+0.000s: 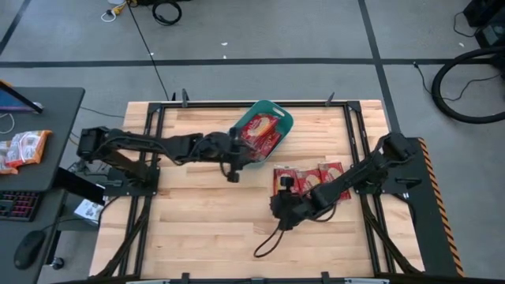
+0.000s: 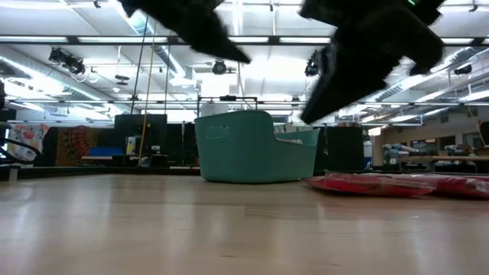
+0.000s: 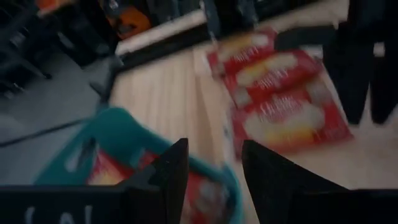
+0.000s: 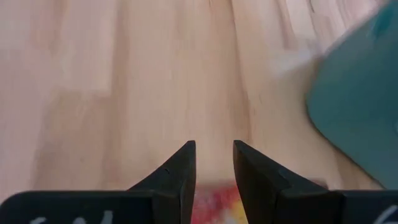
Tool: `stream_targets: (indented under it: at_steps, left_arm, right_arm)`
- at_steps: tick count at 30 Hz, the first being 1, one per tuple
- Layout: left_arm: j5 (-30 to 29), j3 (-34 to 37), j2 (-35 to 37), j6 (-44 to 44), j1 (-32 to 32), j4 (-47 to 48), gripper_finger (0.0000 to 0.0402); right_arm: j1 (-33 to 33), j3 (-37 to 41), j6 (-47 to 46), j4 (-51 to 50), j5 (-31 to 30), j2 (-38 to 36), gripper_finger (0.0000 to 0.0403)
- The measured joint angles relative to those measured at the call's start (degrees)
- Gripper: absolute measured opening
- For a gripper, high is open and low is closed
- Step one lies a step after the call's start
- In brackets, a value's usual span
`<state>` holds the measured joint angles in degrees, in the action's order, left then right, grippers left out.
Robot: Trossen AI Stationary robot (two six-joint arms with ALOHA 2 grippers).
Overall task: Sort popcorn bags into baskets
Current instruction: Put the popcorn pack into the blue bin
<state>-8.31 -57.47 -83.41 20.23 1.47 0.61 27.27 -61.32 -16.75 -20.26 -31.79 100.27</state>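
The teal basket (image 1: 278,116) stands at the table's far middle with several red popcorn bags (image 1: 260,132) lying in it. Three more popcorn bags (image 1: 316,177) lie flat on the wood to its near right and show in the low view as popcorn bags (image 2: 397,184). My left gripper (image 1: 234,164) hovers open and empty over the basket's near-left rim (image 3: 118,127). My right gripper (image 1: 282,203) hangs open above the table, just near-left of the loose bags. A red bag's edge (image 4: 214,198) shows below its fingers; whether they touch it I cannot tell.
A black cable (image 1: 270,241) loops in the air from the right gripper. Black frame rails (image 1: 150,126) border the table. A desk with a keyboard and mouse (image 1: 31,197) stands off the left side. Bare wood (image 1: 189,213) lies near-left.
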Motion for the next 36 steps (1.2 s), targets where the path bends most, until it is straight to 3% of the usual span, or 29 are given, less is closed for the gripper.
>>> stream_targets:
  at_steps: [6,8,15,22,36]
  left_arm:
    - [-0.03,9.30,7.51,-3.20,-1.71,-2.91,0.0155]
    - [0.03,10.41,8.17,-3.88,-2.29,-8.94,0.0155]
    - [-0.67,15.56,14.82,-6.82,-4.73,-6.11,0.0155]
    - [-1.08,14.40,15.46,-10.05,-5.51,-6.79,0.0155]
    - [-1.54,14.69,15.43,-10.62,-5.39,-8.94,0.0155]
  right_arm:
    - [0.46,-6.48,-4.97,-0.66,-0.60,6.00,0.0127]
    - [0.70,-7.93,-7.48,-4.78,-1.21,7.36,0.0140]
    - [0.95,-14.80,-13.92,-12.32,-1.65,13.31,0.0195]
    - [2.05,-16.45,-17.59,-22.12,-1.70,13.15,0.0216]
    - [3.74,-15.52,-22.88,-24.48,-1.70,8.38,0.0215]
